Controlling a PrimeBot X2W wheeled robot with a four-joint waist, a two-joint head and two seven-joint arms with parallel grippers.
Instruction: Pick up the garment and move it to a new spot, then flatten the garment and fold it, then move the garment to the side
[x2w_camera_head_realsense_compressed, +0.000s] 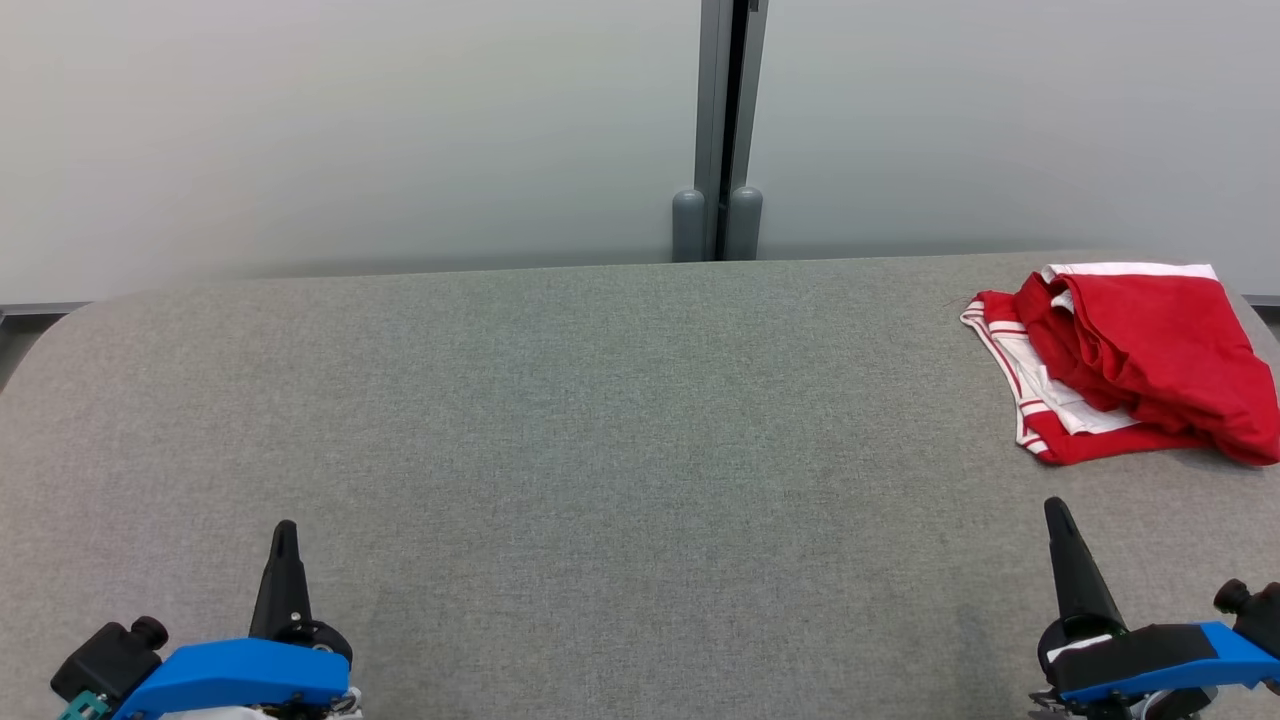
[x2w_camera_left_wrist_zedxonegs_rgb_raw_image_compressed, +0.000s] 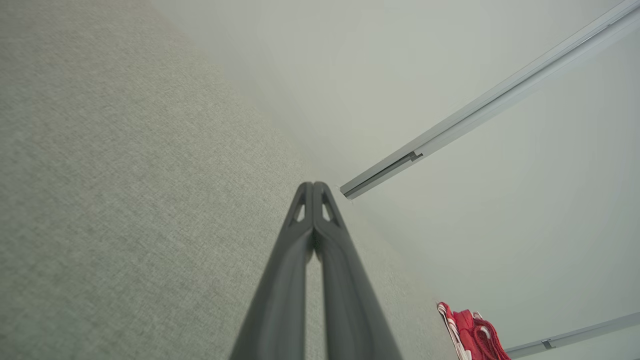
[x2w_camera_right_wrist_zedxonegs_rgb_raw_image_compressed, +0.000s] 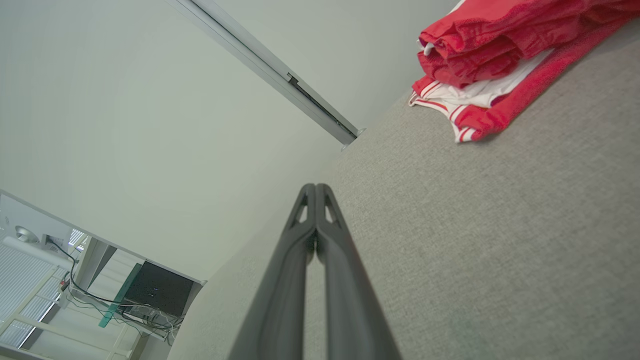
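Note:
The garment is red with white stripes and a white band, lying in a loose folded heap at the table's far right; it also appears in the right wrist view and, small, in the left wrist view. My right gripper rests at the lower right, shut and empty, a short way in front of the garment. My left gripper sits at the lower left, shut with nothing in it, far from the garment. Both wrist views show the fingertips pressed together: left, right.
A grey fabric-covered table spreads across the view with rounded corners. Behind it stand pale wall panels joined by a grey post. The right wrist view shows a dark box and cables on the floor beyond the table edge.

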